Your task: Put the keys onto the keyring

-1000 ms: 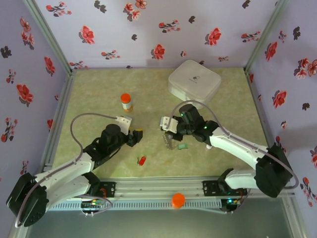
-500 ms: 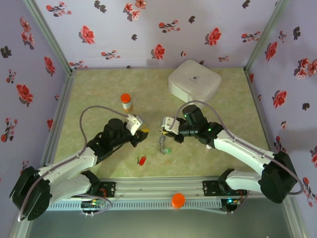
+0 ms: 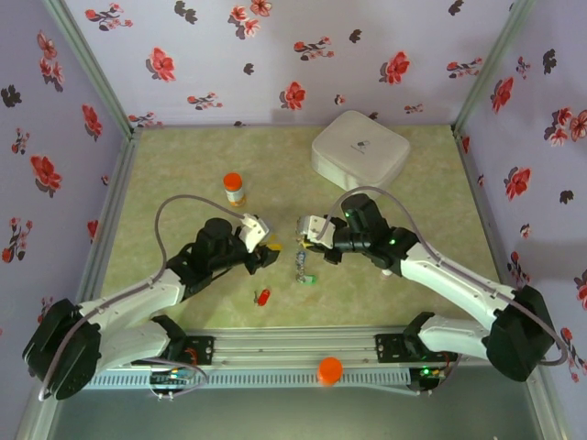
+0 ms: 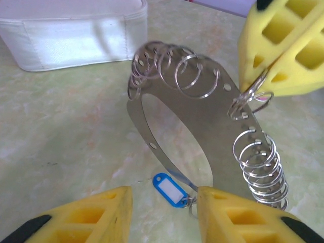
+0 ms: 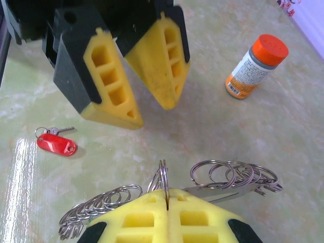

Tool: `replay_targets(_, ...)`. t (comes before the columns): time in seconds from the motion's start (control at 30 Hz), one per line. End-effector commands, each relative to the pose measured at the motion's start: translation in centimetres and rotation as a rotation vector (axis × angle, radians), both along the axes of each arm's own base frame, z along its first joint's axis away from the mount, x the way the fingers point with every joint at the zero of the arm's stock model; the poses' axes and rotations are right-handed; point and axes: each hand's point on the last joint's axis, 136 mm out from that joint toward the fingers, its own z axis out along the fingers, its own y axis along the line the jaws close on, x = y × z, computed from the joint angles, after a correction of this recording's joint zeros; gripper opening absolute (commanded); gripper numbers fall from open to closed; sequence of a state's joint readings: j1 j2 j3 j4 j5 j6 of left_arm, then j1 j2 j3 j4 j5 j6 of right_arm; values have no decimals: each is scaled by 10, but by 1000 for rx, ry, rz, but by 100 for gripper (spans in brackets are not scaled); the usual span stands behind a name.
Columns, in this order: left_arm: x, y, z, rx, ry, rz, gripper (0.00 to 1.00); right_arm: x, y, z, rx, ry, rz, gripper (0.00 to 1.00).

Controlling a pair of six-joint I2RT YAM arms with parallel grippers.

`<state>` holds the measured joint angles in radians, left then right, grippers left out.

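Observation:
The keyring (image 4: 139, 124) is a thin metal band loop carrying several split rings. It hangs over the table from my right gripper (image 5: 166, 191), which is shut on one of its split rings (image 5: 164, 174). In the top view the keyring (image 3: 301, 261) dangles between the two grippers. A blue-tagged key (image 4: 169, 190) hangs from the band's low end, between the spread fingers of my open left gripper (image 4: 164, 215). A red-tagged key (image 5: 55, 143) lies apart on the table, seen from above as the red key (image 3: 263, 296) near the front edge.
An orange-capped bottle (image 3: 234, 189) stands behind the left gripper (image 3: 274, 250). A white box (image 3: 359, 151) sits at the back right. An orange cap (image 3: 329, 369) rests on the front rail. Flowered walls close three sides.
My left gripper has moved right, up to the hanging keyring, and its jaws have narrowed. The right gripper has risen slightly with the keyring, and the tagged key below swung left.

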<state>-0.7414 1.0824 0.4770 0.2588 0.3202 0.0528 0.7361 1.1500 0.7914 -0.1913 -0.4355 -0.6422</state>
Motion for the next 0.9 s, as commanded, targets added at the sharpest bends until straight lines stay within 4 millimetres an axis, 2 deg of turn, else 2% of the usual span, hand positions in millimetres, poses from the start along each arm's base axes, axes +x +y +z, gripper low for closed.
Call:
replay_targets(0.0,-12,-13,0,-19,1,-103,41,-4,3,16,54,-8,11,0)
replay_targets(0.2,-25,-30,-1,-61,30,-227,41,-4,4,19,60,-15,14,0)
replay_targets(0.33,-23,-31,14,-114,-180,-184,43,-6,4,23,70,-15,14,0)
replay_targets(0.43,-27,-30,11,-72,-306,-201,43,-7,3,23,69,-11,15,0)
replay_targets(0.6,-18,-25,13,6,-509,-138,41,-9,0,25,66,-10,8,0)
replay_targets(0.77,-15,-24,21,37,-619,-119,40,-11,0,26,69,-2,9,0)
replay_targets(0.83,-13,-24,33,10,-660,-95,40,-11,0,26,70,-1,10,0)
replay_targets(0.87,-14,-20,25,4,-630,-84,41,-12,0,26,69,1,14,0)
